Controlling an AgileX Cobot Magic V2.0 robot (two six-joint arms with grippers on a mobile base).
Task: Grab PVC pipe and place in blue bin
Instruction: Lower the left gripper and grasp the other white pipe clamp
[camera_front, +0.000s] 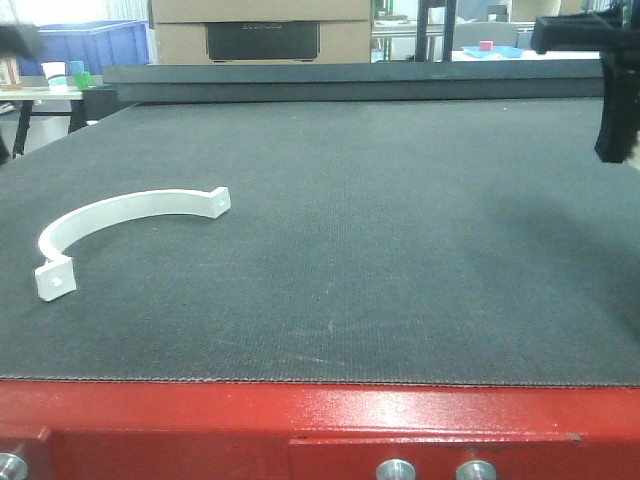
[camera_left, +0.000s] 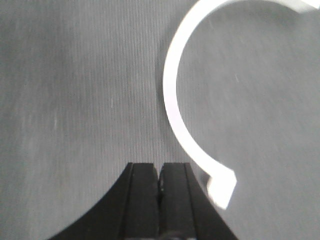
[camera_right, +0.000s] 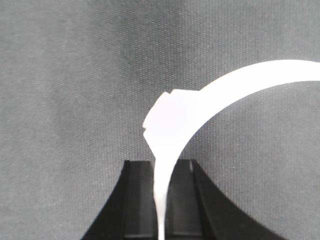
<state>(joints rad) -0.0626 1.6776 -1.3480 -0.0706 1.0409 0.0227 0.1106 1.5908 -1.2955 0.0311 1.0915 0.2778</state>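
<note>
Lying flat on the dark mat (camera_front: 400, 220), out at 9 o'clock in the front view: a pipe piece (camera_front: 130, 207), white, curved into a half ring, with a small square tab at each end. Bowed toward 11 o'clock, open side toward 5. Nothing touching it there.

Over to the left wrist camera. Left gripper (camera_left: 160, 170) down at 6 o'clock, black fingers (camera_left: 142, 200) pressed together on nothing (just a thin seam between them). Pipe piece on the mat just beside, sweeping from 5 o'clock up to 1 o'clock, one tab close to the right-hand fingertip, contact impossible to tell.

Now the right wrist camera. Right gripper (camera_right: 161, 167) clamped on a second pipe piece (camera_right: 172, 122), thin edge pinched between the fingers, rising toward 12 and curling off to 3 o'clock past the frame edge. Tab at centre frame.

Front view: right arm (camera_front: 612, 90) hanging dark at 2 o'clock, high over the mat, grip end cut off by the frame. Blue bin (camera_front: 100, 45) far off at 11 o'clock, beyond the table, well apart from the piece on the mat. Red table edge (camera_front: 200, 420) along 6 o'clock.
</note>
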